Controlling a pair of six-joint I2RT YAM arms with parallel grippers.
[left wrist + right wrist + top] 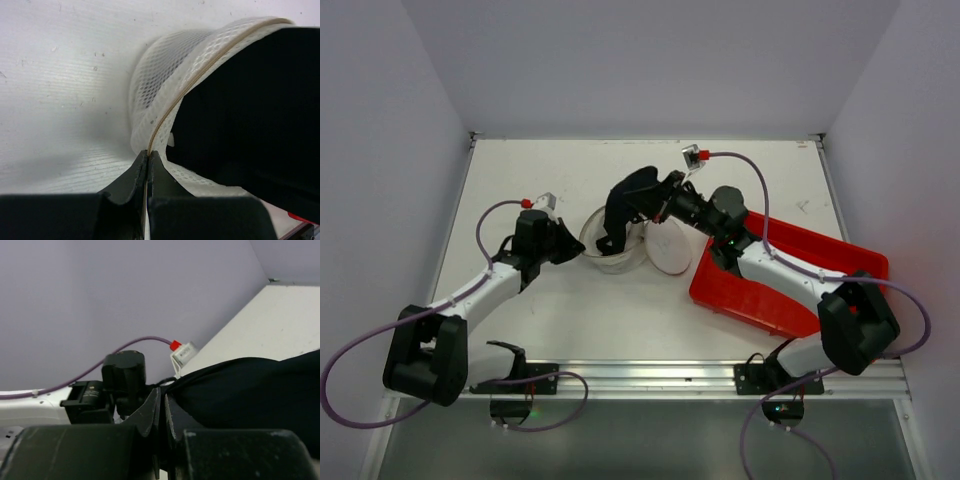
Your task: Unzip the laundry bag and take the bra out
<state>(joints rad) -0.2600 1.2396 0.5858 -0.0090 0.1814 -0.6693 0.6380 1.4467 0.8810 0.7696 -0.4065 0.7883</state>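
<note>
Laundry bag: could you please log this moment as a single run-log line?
left gripper: shut on laundry bag rim | right gripper: shut on bra, hanging over bag | bag: unzipped, open

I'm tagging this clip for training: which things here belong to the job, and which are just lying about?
Belongs to the job:
laundry bag, unzipped
black bra
left claw, pinching the bag's rim
right claw, gripping the bra

Just lying about:
red tray
</note>
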